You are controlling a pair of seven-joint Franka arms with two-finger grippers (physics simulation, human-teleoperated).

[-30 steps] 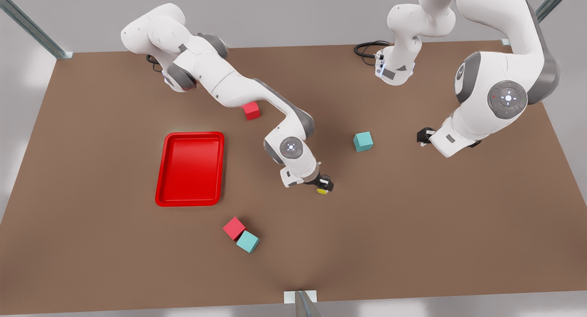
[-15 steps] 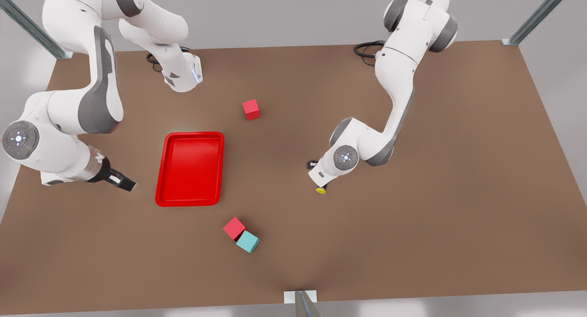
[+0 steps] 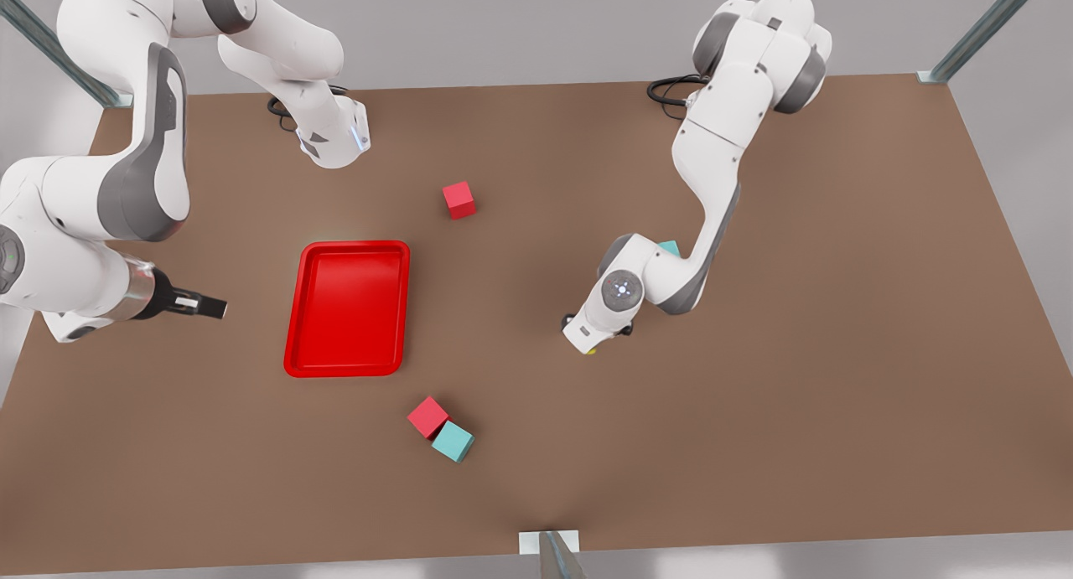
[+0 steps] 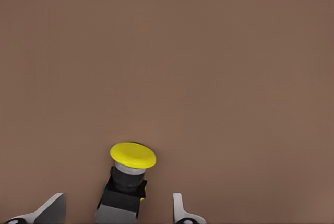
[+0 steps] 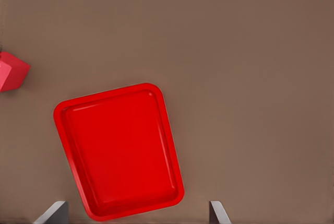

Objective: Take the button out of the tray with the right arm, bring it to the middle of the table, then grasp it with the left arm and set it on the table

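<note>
1. Risk is being judged first: the button (image 4: 128,182) is standing between the spread fingers (image 4: 180,211) of the left gripper (image 4: 115,214), with a gap showing on both sides, so nothing is gripped yet. If the fingers are being closed off-centre, one pad could be meeting the grey body before the other and the button could be pushed or tipped over on the table (image 3: 754,395).
2. A second risk is being noted: the yellow cap is wider than the neck beneath it, so a grip taken on the cap could be slipping off; the boxy body is judged the safer surface.
3. Position of the button is being recorded: out of the tray (image 3: 348,309), near the table's middle, directly under the left gripper's wrist, where a sliver of yellow is showing (image 3: 591,351).
4. Pose of the left arm is being recorded: reaching down from the far edge, elbow bent, wrist (image 3: 599,315) held low and pointing at the tabletop.
5. Pose of the right arm is being recorded: waiting at the table's side, the right gripper (image 3: 205,307) pointing down at the table, fingers (image 5: 52,212) parted and empty, the tray lying just ahead of them and a red cube (image 5: 13,71) off to one side.
</note>
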